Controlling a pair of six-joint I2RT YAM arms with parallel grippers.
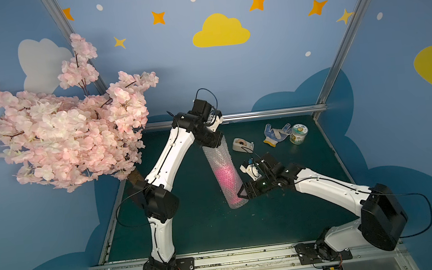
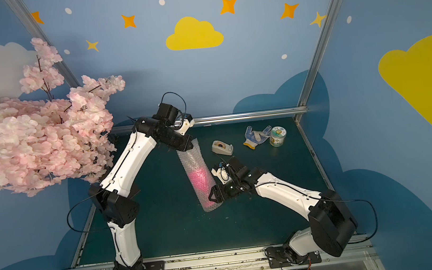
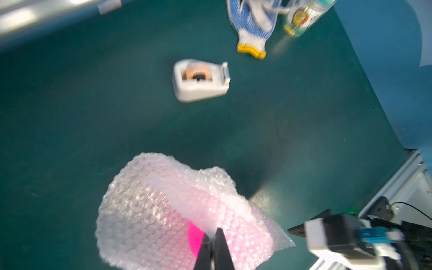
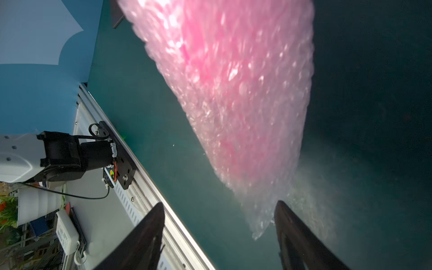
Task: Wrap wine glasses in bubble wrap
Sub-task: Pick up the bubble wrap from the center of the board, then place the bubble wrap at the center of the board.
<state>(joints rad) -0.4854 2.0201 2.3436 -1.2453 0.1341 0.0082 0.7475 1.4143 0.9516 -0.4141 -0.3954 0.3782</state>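
Holding the rolled wrap (image 1: pixel 217 157): left gripper (image 3: pixel 213 231) is pinching its 12 o'clock end; right gripper (image 4: pixel 219 207), open at 6, should close.

The bubble wrap (image 1: pixel 218 156) is rolled into a long translucent tube near the middle of the table (image 1: pixel 192 227), running from the far edge toward the near edge. The pink goblet (image 1: pixel 226 176) is enclosed in its nearer half and is seen only dimly.

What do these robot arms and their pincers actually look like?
The left arm and right arm are white shells with black joints and thin black cables. The left gripper and right gripper each have two black, tapering fingers.
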